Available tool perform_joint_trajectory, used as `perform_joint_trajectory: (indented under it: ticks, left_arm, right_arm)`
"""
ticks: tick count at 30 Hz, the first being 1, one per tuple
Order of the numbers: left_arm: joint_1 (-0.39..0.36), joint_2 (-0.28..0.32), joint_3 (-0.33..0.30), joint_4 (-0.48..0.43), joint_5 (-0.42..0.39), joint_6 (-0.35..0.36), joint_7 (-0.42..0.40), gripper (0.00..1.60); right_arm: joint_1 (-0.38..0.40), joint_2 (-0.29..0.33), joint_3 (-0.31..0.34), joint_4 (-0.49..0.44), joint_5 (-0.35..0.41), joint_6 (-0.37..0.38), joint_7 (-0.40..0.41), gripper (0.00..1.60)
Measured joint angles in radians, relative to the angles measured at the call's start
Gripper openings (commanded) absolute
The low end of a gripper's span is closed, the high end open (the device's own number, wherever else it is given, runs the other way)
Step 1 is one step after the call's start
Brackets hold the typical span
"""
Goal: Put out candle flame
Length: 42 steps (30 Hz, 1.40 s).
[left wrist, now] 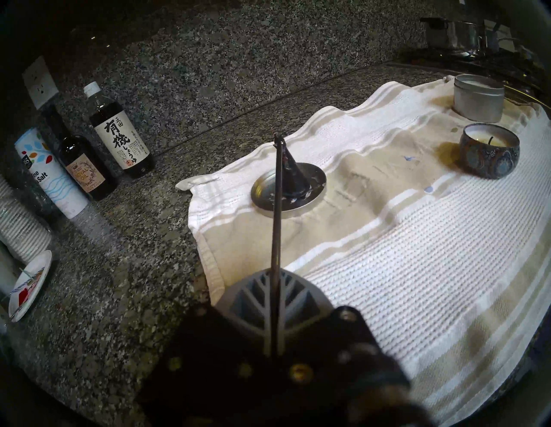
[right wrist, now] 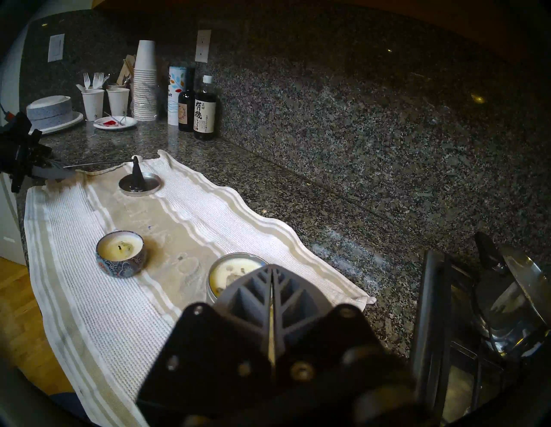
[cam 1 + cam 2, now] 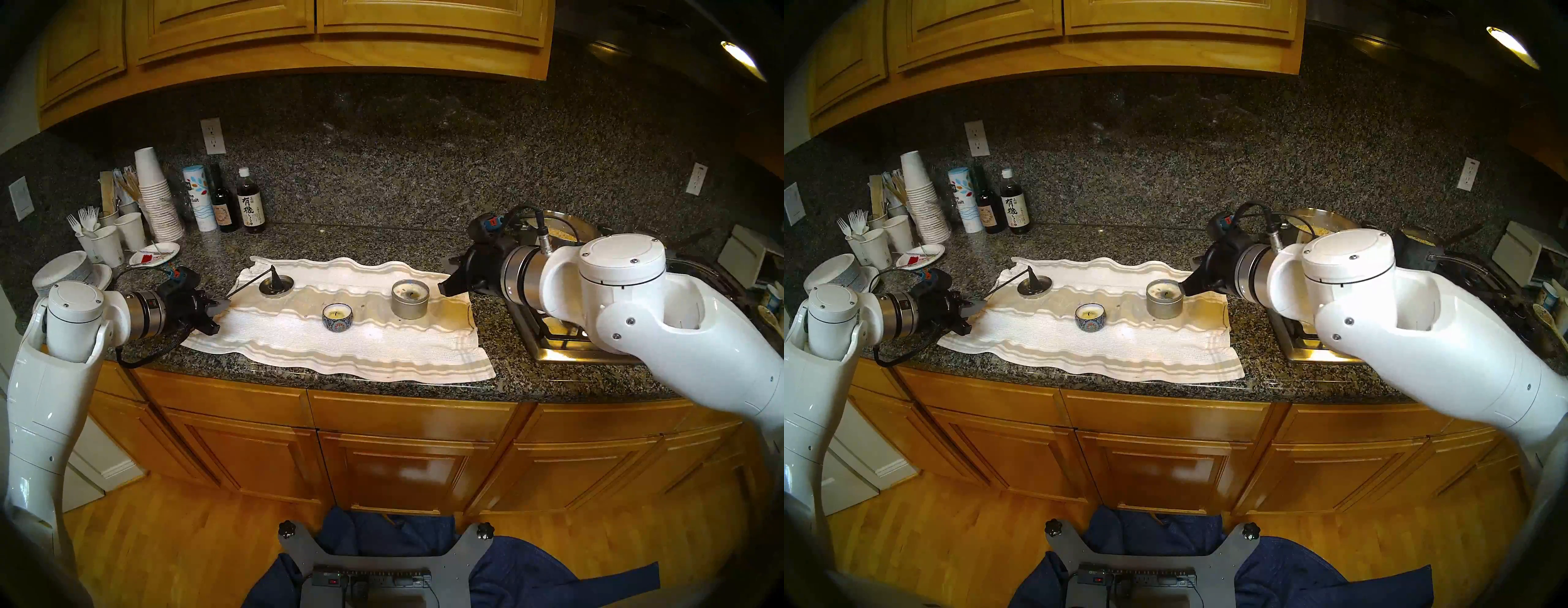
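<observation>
I count two candles on the towel: the patterned candle centre, the tin candle right, neither showing flame. My left gripper pinches the one snuffer, cone resting on the lid. My right gripper, fingers together, empty.

Glossy white arm shells with rounded joint caps and small dark screws; brushed-silver wrist collars; black gripper mounts bearing brass-toned screws; grey ribbed, lattice-patterned fingers; black cables looping at each wrist.
</observation>
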Motion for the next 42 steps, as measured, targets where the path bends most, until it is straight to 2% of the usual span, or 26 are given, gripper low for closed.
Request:
perform_joint_trajectory:
  ticks: [1,3,4,26,36,41,42]
  left_arm:
    - [0.0,0.0,0.0,0.0,0.0,0.0,0.0,0.4]
    - [0.0,0.001,0.0,0.0,-0.001,0.0,0.001,0.43]
    - [0.0,0.001,0.0,0.0,-0.001,-0.001,0.001,0.56]
    - [-0.009,0.003,-0.004,-0.008,-0.029,-0.006,-0.012,0.58]
    - [-0.03,0.008,-0.032,-0.045,-0.07,0.041,-0.051,0.56]
    - [-0.025,0.007,-0.029,-0.03,-0.067,0.05,-0.05,0.45]
    - [-0.024,0.007,-0.028,-0.028,-0.065,0.05,-0.048,0.34]
  right_arm:
    - [0.0,-0.002,0.0,0.0,0.0,0.0,0.0,0.0]
    - [0.001,-0.006,-0.001,0.001,-0.001,0.0,0.0,0.0]
    - [0.001,-0.008,-0.001,0.002,-0.001,0.0,0.001,0.0]
    - [0.003,-0.026,-0.003,0.008,-0.001,0.001,-0.001,0.0]
    - [0.003,-0.027,-0.004,0.01,0.0,0.0,-0.001,0.0]
    - [0.003,-0.027,-0.004,0.01,-0.001,0.0,-0.001,0.0]
    - [0.003,-0.027,-0.004,0.01,-0.001,0.0,-0.001,0.0]
